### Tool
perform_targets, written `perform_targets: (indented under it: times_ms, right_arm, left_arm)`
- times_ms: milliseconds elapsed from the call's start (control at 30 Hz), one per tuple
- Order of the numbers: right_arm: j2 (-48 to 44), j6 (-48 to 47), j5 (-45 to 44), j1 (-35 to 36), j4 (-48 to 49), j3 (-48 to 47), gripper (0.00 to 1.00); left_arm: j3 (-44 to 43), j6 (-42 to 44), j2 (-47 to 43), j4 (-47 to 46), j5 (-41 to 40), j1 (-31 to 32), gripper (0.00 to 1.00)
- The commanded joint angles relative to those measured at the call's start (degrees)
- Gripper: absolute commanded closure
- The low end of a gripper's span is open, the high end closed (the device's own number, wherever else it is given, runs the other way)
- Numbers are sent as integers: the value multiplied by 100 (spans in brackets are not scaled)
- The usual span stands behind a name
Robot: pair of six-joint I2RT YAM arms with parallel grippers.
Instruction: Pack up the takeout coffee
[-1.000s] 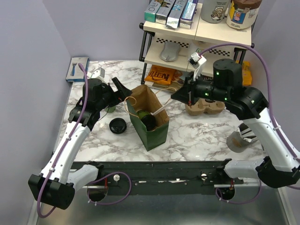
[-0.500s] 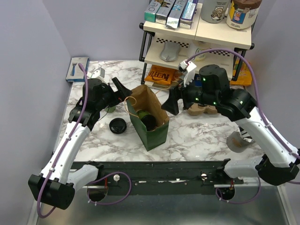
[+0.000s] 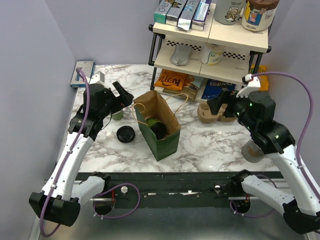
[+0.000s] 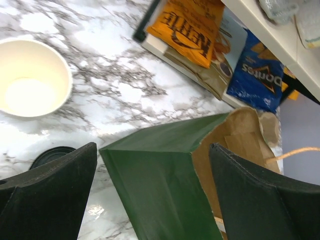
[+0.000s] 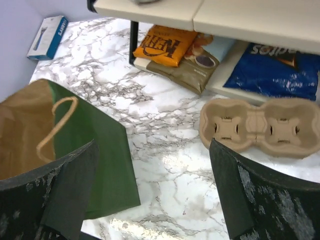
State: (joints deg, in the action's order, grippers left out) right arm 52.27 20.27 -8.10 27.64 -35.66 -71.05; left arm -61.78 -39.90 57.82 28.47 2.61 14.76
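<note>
A black lid (image 3: 125,134) lies on the glossy marble table (image 3: 210,145). Just beyond it, left of the open green bag (image 3: 165,142), stands the uncapped, apparently empty paper cup (image 4: 31,80). Light and thin-walled, the cup would likely crush, so a gentle grip across its body suits. The left gripper (image 4: 152,147) and right gripper (image 5: 153,145) hover spread and empty. A pulp carrier (image 5: 257,130) stands before the snack shelf (image 3: 210,35), which is against the far lilac walls.

Bag (image 3: 159,126) mid-desk. Cup (image 3: 118,115) left of it, toward left edge; lid (image 3: 125,134) just before cup. Carrier (image 3: 216,112) right of bag, before rack (image 3: 239,38) at far edge. Box (image 3: 84,73) in far-left corner.
</note>
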Motion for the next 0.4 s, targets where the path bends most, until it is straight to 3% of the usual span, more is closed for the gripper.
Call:
perform_targets:
  times_ms: [0,233,367]
  right_arm:
    - [-628,380,-377,-22,805,1142,0]
    - [-1227,522,-1079,-22,850,2146,0]
    - [-1473,390,-1290,-22,815,2209,0]
  left_arm:
    - [-221,97,-245,290,-612,-263,1]
    - [-53,52,-588,536,-1113,-360,1]
    - [-36,9,-702,730,-1360,-387,1]
